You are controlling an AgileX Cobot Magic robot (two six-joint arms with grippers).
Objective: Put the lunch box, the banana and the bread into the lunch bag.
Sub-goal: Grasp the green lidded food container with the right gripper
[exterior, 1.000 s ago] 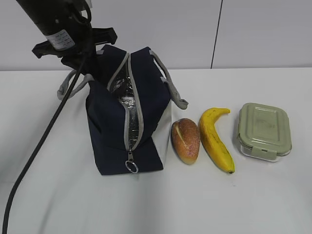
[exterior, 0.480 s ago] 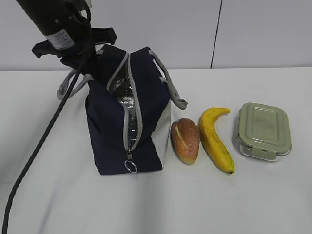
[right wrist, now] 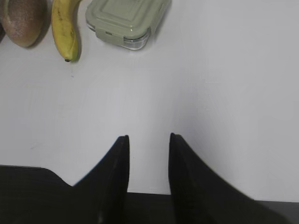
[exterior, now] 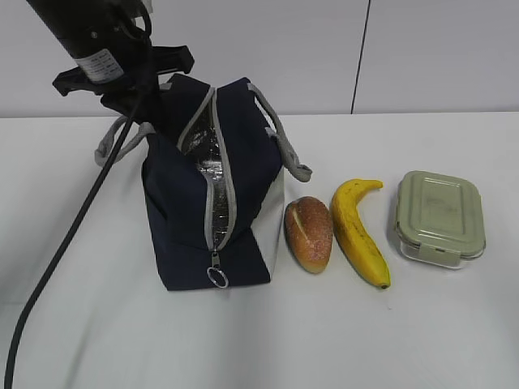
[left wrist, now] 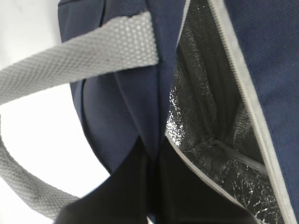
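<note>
The navy lunch bag [exterior: 182, 219] stands left of centre, its grey zipper parted and foil lining [left wrist: 210, 116] showing. My left gripper [left wrist: 153, 151] is shut on the bag's navy fabric beside the opening, at the bag's far top edge [exterior: 154, 109]. To the bag's right lie the bread [exterior: 308, 233], the banana [exterior: 357, 231] and the green-lidded lunch box [exterior: 440, 215] in a row on the table. My right gripper [right wrist: 148, 137] hangs open over bare table, with the bread [right wrist: 21, 21], banana [right wrist: 64, 28] and lunch box [right wrist: 128, 18] far ahead of it.
The left arm's black cable [exterior: 73, 235] runs down across the table at the left. A grey handle [left wrist: 70, 60] loops beside the pinched fabric; the other [exterior: 284, 146] hangs over the bag's right side. The ring pull [exterior: 217, 277] dangles at the bag's front bottom.
</note>
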